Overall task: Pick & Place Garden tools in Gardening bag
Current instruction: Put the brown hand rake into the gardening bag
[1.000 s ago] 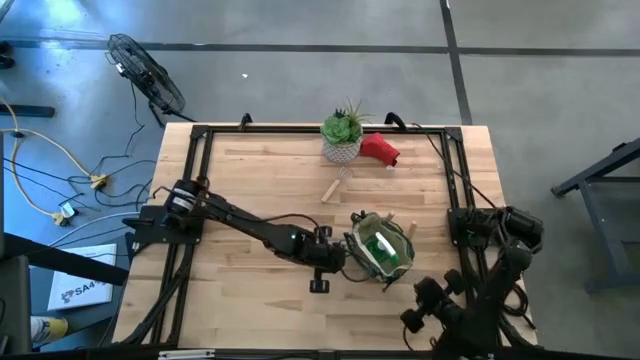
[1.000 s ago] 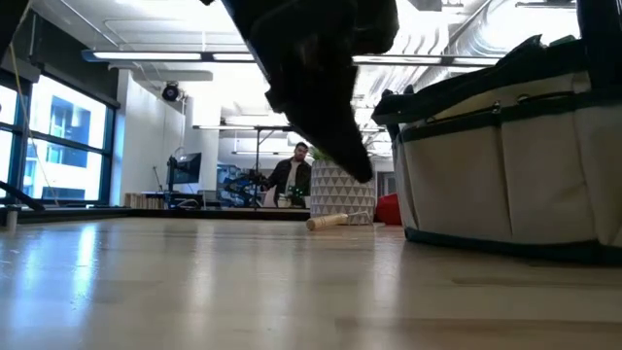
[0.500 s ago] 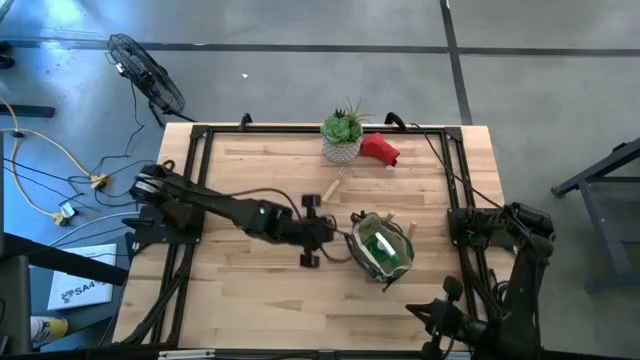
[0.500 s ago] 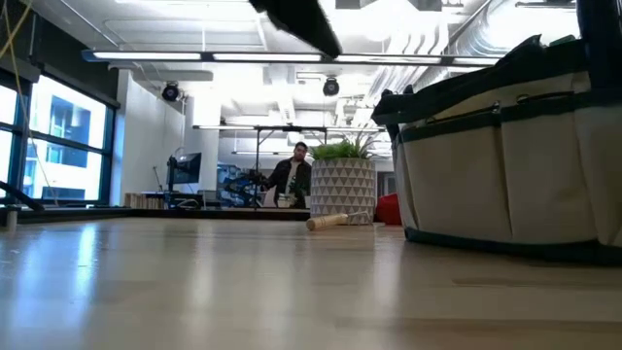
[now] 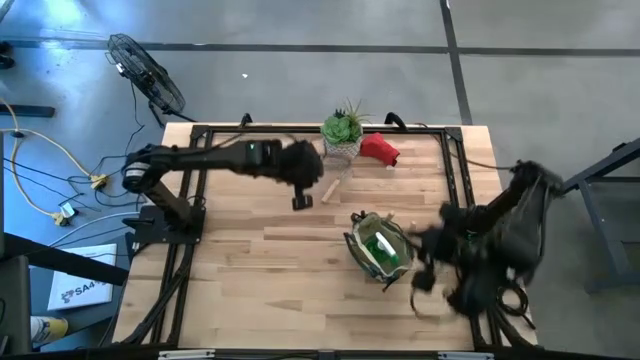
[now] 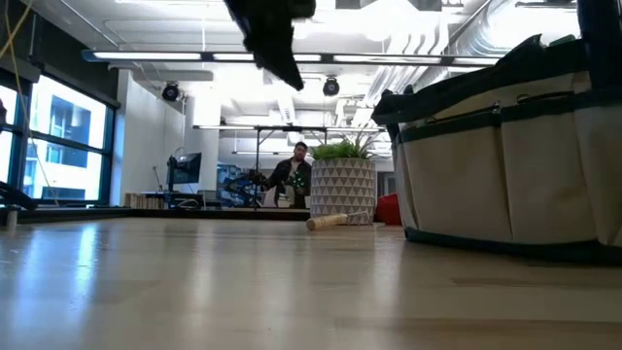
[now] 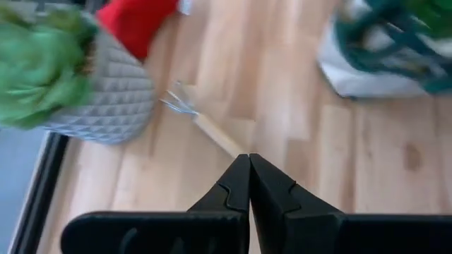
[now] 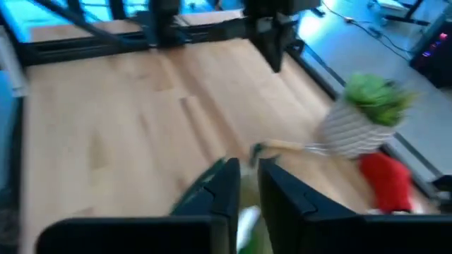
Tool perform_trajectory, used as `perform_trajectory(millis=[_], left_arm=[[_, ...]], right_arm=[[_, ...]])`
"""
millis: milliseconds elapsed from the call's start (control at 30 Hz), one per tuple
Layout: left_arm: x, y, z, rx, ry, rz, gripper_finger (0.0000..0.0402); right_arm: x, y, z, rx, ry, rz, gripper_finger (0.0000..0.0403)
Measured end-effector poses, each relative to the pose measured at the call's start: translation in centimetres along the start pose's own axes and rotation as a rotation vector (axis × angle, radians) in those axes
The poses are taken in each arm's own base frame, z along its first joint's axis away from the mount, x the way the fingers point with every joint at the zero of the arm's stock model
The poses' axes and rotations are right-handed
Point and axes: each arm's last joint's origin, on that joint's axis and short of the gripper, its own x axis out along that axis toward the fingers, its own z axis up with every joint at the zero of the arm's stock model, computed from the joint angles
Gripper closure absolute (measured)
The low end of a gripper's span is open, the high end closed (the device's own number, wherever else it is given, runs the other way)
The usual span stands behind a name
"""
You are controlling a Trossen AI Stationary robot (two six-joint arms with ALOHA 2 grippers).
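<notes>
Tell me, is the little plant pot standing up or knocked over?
Standing up. The plant pot sits flat on the table, leaves pointing upward.

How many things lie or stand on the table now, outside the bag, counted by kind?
Wooden-handled tool: 1
Red soft item: 1
Potted plant: 1
Gardening bag itself: 1
Total: 4

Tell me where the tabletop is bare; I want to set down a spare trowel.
Bare wood runs along the table's near edge and left half, left of the gardening bag. Crowded: the far edge, around the plant pot, red soft item and wooden-handled tool.
</notes>
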Motion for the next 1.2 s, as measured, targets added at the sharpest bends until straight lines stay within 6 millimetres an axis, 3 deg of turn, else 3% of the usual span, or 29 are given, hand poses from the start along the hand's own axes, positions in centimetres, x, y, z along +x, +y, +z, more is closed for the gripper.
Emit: perform_trajectory(millis=[233,433,600,733,967,1200], left_arm=[[0.9,4.3,-0.5,-0.061,0.015,0.014,0.0402],[2.1,5.8,-0.6,-0.021,0.011,0.022,0.04],[3.5,6.3,-0.1,0.006,-0.034,0.043,0.0372],[4.9,6.5,0.4,0.072,-0.069,0.085,0.0322],[5.6,6.6,0.1,0.041,-0.037,0.099,0.0221],[5.6,6.2,-0.4,-0.147,0.0,0.009,0.0195]], right_arm=[[2.6,-8.0,4.0,-0.02,0.123,-0.103,0.0286],[5.7,-14.4,5.8,0.019,0.261,-0.243,0.0216],[8.2,-18.4,6.2,0.123,0.4,-0.257,0.0168],[9.5,-19.8,5.5,0.204,0.478,-0.23,0.0151],[11.2,-19.7,3.8,0.187,0.564,-0.238,0.0148],[13.2,-18.5,1.4,0.196,0.621,-0.251,0.0148]])
